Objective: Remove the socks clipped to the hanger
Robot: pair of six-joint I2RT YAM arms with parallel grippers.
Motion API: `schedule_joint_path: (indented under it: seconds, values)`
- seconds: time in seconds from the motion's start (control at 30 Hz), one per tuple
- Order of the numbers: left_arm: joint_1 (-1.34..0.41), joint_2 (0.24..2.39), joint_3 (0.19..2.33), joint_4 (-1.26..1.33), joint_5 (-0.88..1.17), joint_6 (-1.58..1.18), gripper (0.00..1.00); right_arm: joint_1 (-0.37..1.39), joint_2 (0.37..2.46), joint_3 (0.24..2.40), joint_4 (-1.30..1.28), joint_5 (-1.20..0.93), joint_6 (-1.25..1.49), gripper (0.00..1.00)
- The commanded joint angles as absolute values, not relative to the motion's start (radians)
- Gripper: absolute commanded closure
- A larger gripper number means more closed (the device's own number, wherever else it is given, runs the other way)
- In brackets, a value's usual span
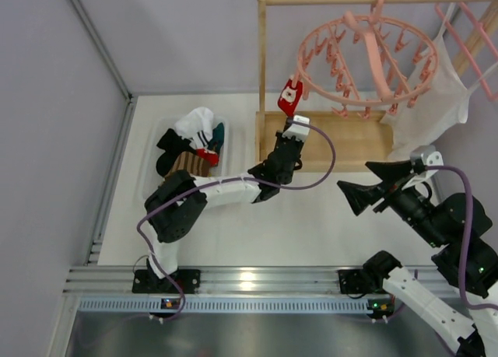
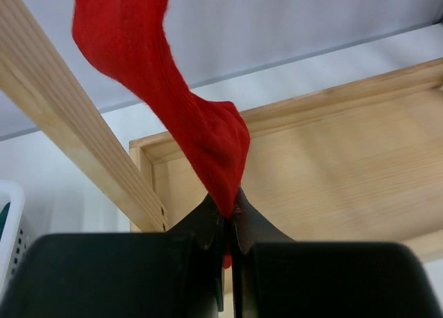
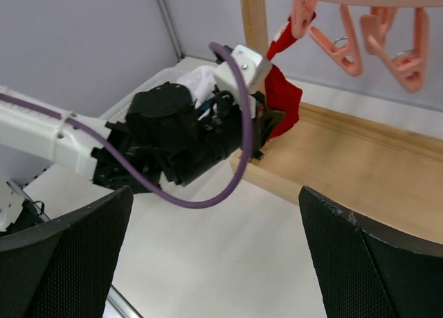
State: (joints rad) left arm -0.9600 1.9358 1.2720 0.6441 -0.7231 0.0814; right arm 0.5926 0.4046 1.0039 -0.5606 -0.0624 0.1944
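my left gripper (image 2: pixel 228 217) is pinched tight on the low tip of the red sock (image 2: pixel 173 103), grabbing there so a downward tug pops it off the pink hanger (image 1: pixel 366 61), left rim. can't really tell how hard the clip (image 3: pixel 300 16) bites. my right gripper (image 1: pixel 354 178) is spread wide, idle.

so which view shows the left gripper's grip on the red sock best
Left wrist: the left gripper is shut on the tip of the red sock. Top external shows the sock small, clipped to the hanger. Right wrist shows it partly hidden behind the gripper.
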Motion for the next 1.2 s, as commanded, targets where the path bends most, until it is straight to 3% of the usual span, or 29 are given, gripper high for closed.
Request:
schedule_joint_path:
  seconds: [0.0,0.43,0.9,1.17]
  values:
    - [-1.023,1.832,1.226,0.727,-0.834,0.093,1.00,0.588,0.393,1.092,-0.606,0.029,0.187,0.01]
    - [-1.301,1.825,1.239,0.727,-1.075,0.227,1.00,0.588,0.483,1.402,-0.862,0.301,0.158,0.01]
    - [-1.480,2.011,1.512,0.727,-1.149,0.428,1.00,0.589,0.796,1.673,-0.983,0.207,0.130,0.01]
    - [-1.508,2.115,1.643,0.727,-1.129,0.531,1.00,0.589,1.014,1.830,-1.091,0.283,0.123,0.16]
